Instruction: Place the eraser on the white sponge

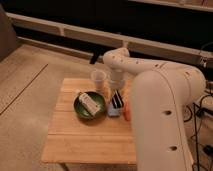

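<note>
The eraser (117, 99), a black block with pale stripes, hangs tilted with its lower end at the white sponge (113, 111). The sponge lies flat on the wooden table (85, 140), right of the green bowl. My gripper (117, 93) comes down from the white arm (150, 75) just above the sponge and is shut on the eraser's upper end. The arm hides the table's right part.
A green bowl (83, 111) holds a longer cream-white block (89, 101). A pale cup (99, 79) stands at the table's back, close to the left of my gripper. An orange carrot-like piece (127, 113) lies right of the sponge.
</note>
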{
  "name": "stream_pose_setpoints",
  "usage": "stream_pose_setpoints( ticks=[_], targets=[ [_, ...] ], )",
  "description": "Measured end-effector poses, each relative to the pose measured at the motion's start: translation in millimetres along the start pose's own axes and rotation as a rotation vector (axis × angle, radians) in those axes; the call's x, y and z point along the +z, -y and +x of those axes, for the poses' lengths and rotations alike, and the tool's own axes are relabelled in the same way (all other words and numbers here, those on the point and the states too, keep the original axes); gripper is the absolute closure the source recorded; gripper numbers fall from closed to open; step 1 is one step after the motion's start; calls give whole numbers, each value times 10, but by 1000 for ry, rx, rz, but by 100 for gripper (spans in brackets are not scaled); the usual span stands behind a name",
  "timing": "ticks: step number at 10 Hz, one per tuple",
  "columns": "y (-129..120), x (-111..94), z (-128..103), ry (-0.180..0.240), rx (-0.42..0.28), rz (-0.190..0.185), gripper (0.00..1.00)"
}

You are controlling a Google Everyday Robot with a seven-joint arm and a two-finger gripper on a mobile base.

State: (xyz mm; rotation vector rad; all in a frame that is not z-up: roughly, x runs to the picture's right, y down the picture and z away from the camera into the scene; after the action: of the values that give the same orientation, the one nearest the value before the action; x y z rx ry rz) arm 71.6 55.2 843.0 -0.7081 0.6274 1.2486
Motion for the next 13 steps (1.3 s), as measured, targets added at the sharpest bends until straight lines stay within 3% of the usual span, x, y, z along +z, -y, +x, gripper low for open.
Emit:
stream_pose_setpoints(
  ticks=[3,5,8,11,13],
  targets=[
    [2,4,-5,2,-2,5,100],
    [6,38,51,-1,-14,57,100],
    [115,168,237,-33,27,104,100],
    [108,339,253,-48,52,104,100],
    [136,440,105,-8,55,111,100]
  ],
)
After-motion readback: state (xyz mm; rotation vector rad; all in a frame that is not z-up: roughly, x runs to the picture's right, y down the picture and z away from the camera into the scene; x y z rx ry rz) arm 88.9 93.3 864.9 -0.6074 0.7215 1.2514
